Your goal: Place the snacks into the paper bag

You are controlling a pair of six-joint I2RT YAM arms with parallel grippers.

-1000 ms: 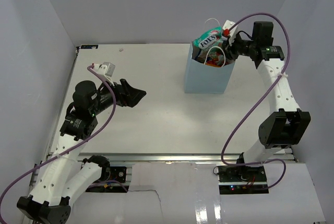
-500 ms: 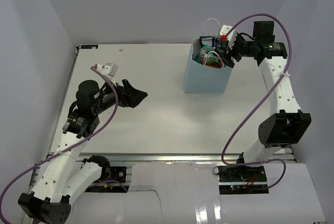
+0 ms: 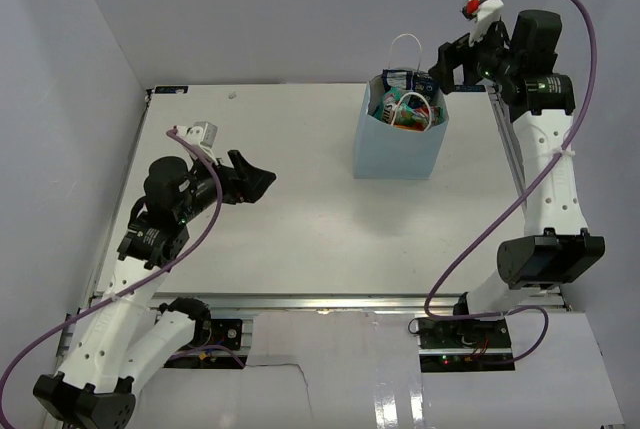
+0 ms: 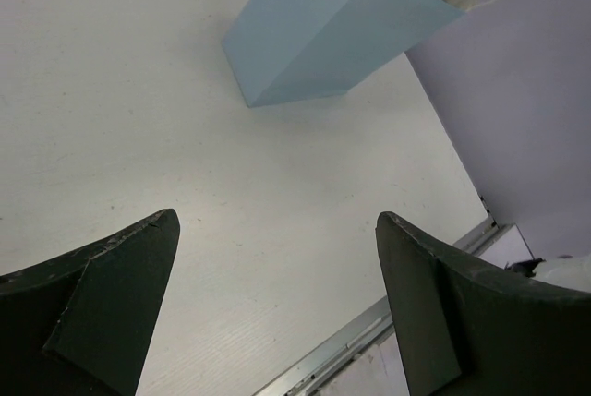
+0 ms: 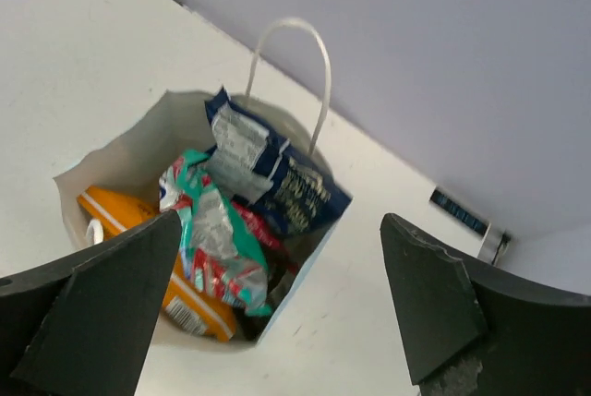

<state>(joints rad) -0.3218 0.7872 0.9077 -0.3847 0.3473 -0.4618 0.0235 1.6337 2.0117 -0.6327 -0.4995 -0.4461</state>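
The light-blue paper bag (image 3: pixel 398 149) stands upright at the back right of the table. Snacks fill it: a dark blue packet (image 5: pixel 277 182), a teal packet (image 5: pixel 214 241), an orange chip bag (image 5: pixel 175 302) and a red wrapper (image 5: pixel 261 224). My right gripper (image 3: pixel 447 62) hangs open above and just behind the bag's right rim, holding nothing; its wrist view looks down into the bag (image 5: pixel 115 158) between the right gripper's (image 5: pixel 282 221) spread fingers. My left gripper (image 3: pixel 262 184) is open and empty over the table's left half, pointing toward the bag (image 4: pixel 323 36).
One white cord handle (image 3: pixel 404 45) arches up from the bag's far rim. The table's metal front rail (image 4: pixel 369 341) shows in the left wrist view. Grey walls enclose the table at the back and on both sides.
My right gripper opened, let the teal packet drop into the bag, and rose up and back from the bag's mouth. The left arm barely shifted.
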